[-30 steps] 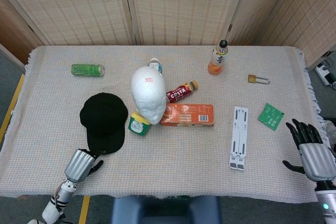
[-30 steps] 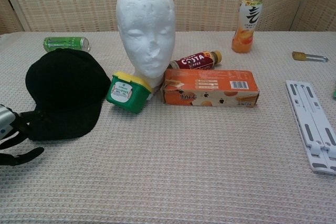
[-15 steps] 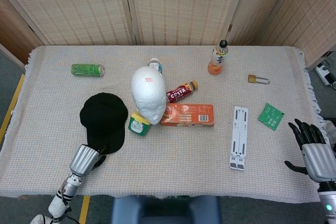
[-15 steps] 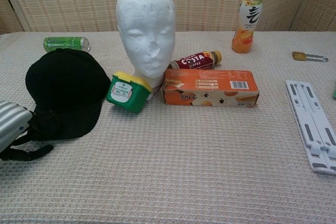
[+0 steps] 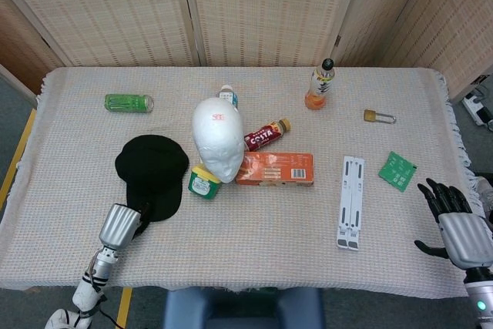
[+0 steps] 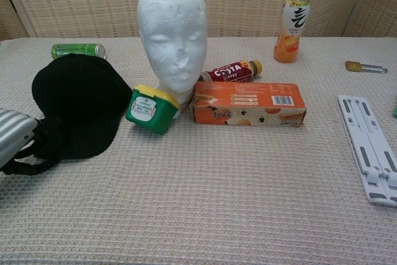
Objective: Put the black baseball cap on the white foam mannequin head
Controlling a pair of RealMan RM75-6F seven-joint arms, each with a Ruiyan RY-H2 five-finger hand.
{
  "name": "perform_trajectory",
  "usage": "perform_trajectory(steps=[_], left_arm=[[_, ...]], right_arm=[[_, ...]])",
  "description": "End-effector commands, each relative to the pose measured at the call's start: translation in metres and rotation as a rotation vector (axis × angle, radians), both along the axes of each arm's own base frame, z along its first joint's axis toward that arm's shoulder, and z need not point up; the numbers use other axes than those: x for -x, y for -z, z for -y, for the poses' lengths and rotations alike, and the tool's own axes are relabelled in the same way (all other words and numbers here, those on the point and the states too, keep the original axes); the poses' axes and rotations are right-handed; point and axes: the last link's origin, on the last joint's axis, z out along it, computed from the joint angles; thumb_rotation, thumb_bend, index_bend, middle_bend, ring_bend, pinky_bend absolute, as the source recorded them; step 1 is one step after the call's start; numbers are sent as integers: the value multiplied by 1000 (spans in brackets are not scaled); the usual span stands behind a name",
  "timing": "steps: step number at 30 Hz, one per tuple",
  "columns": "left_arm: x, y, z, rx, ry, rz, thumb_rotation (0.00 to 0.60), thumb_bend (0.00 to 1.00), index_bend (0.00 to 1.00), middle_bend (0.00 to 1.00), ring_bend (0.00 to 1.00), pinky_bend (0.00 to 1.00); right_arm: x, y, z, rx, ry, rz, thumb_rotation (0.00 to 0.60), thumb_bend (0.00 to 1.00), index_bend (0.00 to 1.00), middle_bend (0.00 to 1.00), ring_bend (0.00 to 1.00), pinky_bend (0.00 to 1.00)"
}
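Observation:
The black baseball cap (image 5: 152,172) (image 6: 79,98) lies left of the white foam mannequin head (image 5: 218,138) (image 6: 172,35), which stands upright mid-table facing me. My left hand (image 5: 123,225) (image 6: 22,146) is at the cap's near edge, its dark fingers (image 6: 38,144) curled over the brim and the thumb underneath, pinching it. The brim looks lifted a little off the cloth. My right hand (image 5: 456,219) hovers at the table's front right corner, fingers spread, holding nothing; the chest view does not show it.
A green tub with a yellow lid (image 5: 202,182) (image 6: 147,108) leans against the head's base, between cap and head. An orange box (image 5: 275,169), a Costa bottle (image 5: 266,135), a juice bottle (image 5: 320,85), a green can (image 5: 129,102), a white stand (image 5: 351,202) and a green card (image 5: 397,170) lie around.
My left hand has moved forward onto the cap's brim and closed on it. The cap has shifted slightly away from me and its brim has risen. The right hand has barely moved.

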Motion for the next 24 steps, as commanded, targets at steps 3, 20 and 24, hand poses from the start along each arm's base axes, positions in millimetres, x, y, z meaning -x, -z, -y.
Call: perform_trajectory(steps=[3,20,24], left_arm=[[-1,-6,-8,-38,-17,30,600,438,516,1000,1000,1000],[-11,-49,-40,-229,27,101,600,493,670,1000,1000,1000],[-20,-66,-48,-291,83,118,600,509,691,1000,1000,1000]], right_arm=[[0,1,0,-17,3,1,600,0,0,0,0,0],[-1,5,-1,-64,12,2,600,0,0,0,0,0],[-2,4,-2,-75,14,8,600,0,0,0,0,0]])
